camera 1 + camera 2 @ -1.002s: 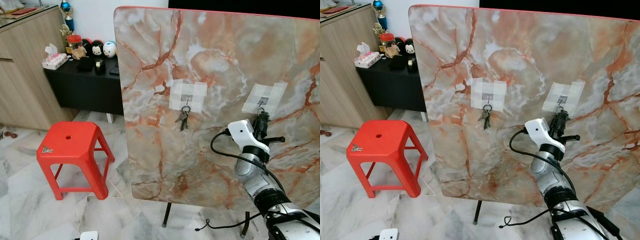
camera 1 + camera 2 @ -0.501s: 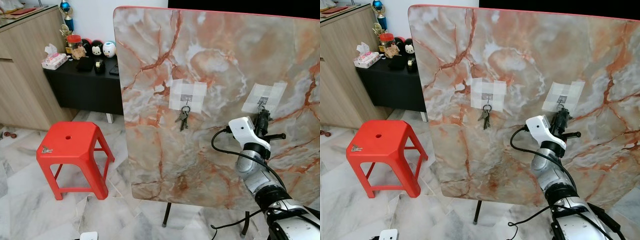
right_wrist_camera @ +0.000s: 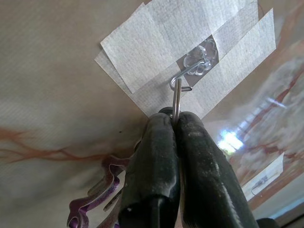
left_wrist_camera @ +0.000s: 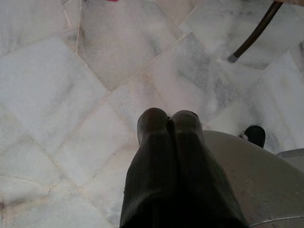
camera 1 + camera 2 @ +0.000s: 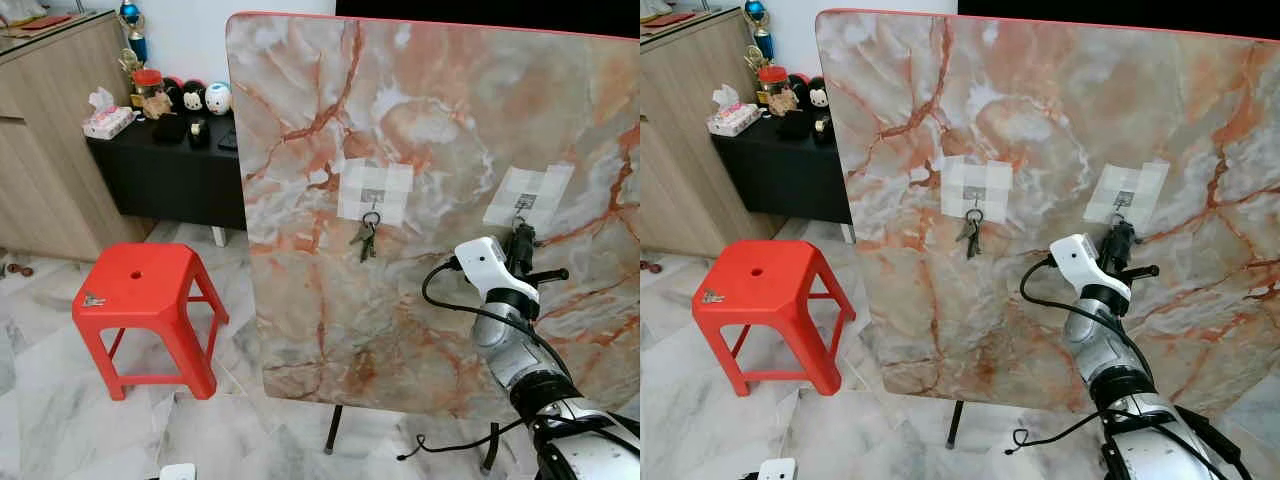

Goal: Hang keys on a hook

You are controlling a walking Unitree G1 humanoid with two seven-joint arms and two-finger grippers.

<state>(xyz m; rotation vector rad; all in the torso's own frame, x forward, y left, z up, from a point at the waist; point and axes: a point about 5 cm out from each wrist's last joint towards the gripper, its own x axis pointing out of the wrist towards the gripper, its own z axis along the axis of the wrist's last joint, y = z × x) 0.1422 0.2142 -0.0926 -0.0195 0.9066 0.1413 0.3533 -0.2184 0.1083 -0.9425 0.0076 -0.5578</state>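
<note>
Marble-patterned board stands upright on thin dark legs over pale tiled floor. Three taped patches on its face, each with a small wire hook.

Left hook: a bunch of keys hangs from it by a ring, grey metal, dangling just below the tape.

Middle hook: clear base under crossed white tape, well in from the board's right edge. Right gripper raised to it, fingers pinched together on a thin metal key ring. Ring's top sits right at the hook's wire; cannot tell if it is over it. A purple metal piece and part of a key dangle beside the fingers.

Left gripper hangs low over the floor, fingers pressed together, nothing between them.

Red stool left of the board, a small object on its seat edge.
</note>
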